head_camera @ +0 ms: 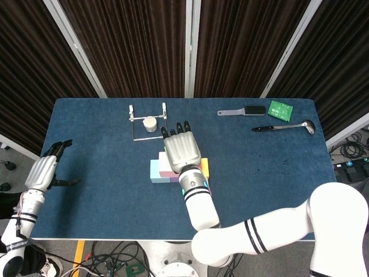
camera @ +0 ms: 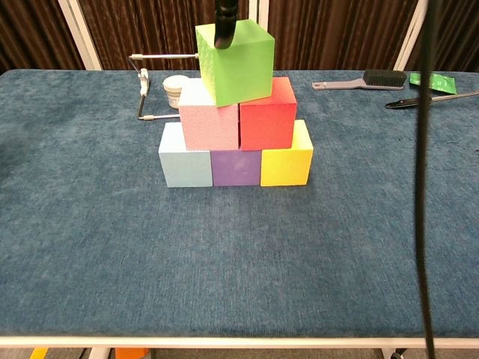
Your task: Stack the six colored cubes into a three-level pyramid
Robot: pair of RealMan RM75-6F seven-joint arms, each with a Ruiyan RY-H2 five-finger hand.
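- Green cube [camera: 233, 61] sits tilted atop pink cube [camera: 209, 117] and red cube [camera: 267, 114].
- A dark fingertip [camera: 224, 30] is over its top face.
- Light blue cube [camera: 185, 158], purple cube [camera: 236, 167], yellow cube [camera: 287, 159] form the bottom row.

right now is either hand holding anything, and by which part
The right hand has let go of the green cube, a finger over its top face; the rest is hidden. The left hand holds nothing.

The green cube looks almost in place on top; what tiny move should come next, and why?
Probably lift the right hand straight up. The green cube already sits on the pink cube and red cube, while a finger is over its top face.
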